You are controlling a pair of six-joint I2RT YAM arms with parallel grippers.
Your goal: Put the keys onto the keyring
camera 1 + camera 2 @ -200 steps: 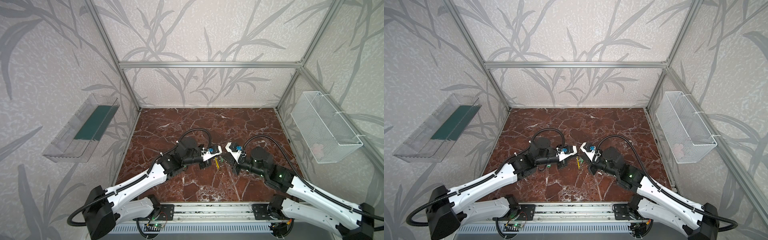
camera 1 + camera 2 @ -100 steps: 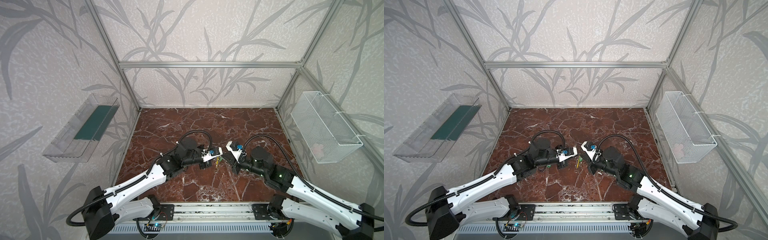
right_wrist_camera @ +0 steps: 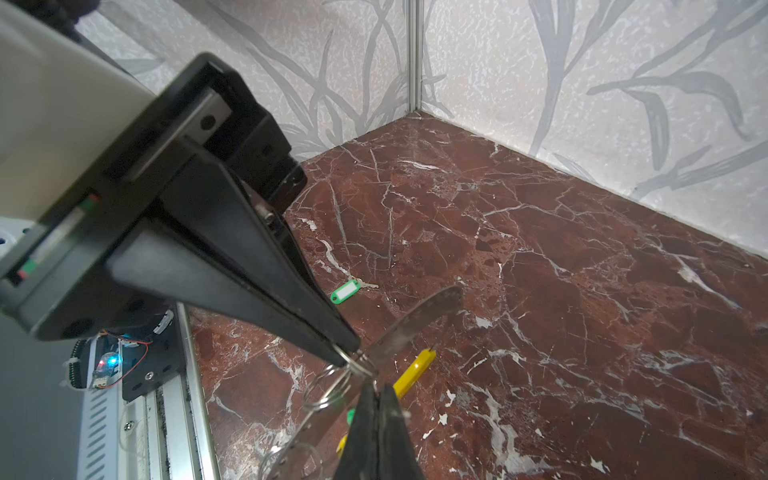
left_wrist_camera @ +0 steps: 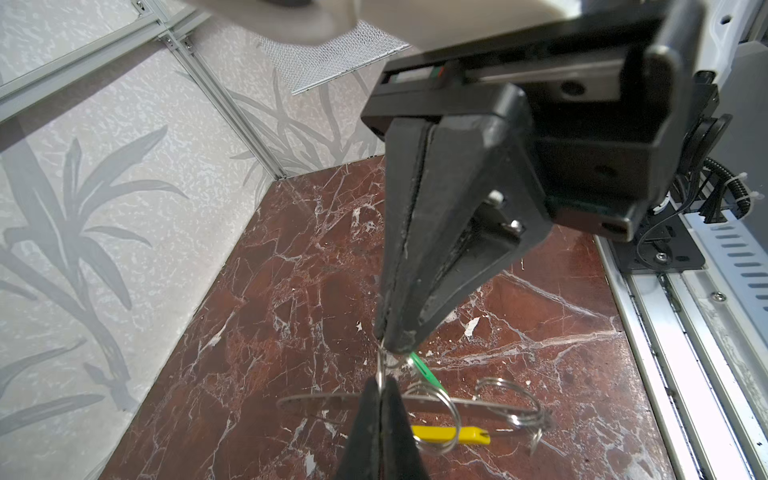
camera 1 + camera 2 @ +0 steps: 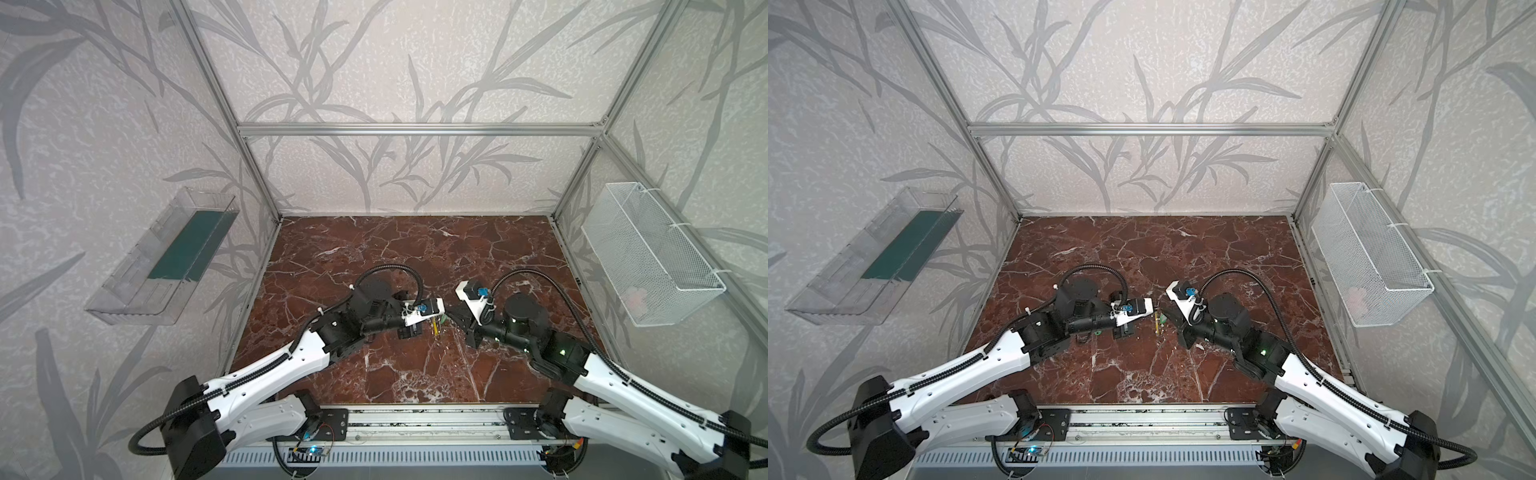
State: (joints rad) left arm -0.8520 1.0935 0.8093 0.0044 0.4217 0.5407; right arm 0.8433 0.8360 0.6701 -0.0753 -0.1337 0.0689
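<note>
In the left wrist view the keyring (image 4: 316, 401) shows as a grey perforated band with its yellow sleeve (image 4: 451, 434) below. My left gripper (image 4: 380, 384) is shut on a thin wire ring of a key, whose green tag (image 4: 424, 370) slants beside it. My right gripper (image 4: 390, 349) meets it tip to tip, shut on the same wire ring. In the right wrist view the right gripper (image 3: 376, 388) and left gripper (image 3: 347, 355) pinch the wire ring by the band (image 3: 419, 320). Whether either also grips the band is hidden. A second key's green tag (image 3: 345, 293) lies on the floor.
More wire rings (image 4: 511, 399) hang on the band. In both top views the arms meet mid-floor over the yellow sleeve (image 5: 435, 328). A wire basket (image 5: 652, 257) hangs on the right wall, a clear tray (image 5: 166, 257) on the left. A metal rail (image 5: 415, 415) borders the marble floor's front.
Both grippers stay shut at the same spot between the arms. The left wrist has dipped slightly; the yellow sleeve has barely shifted.
</note>
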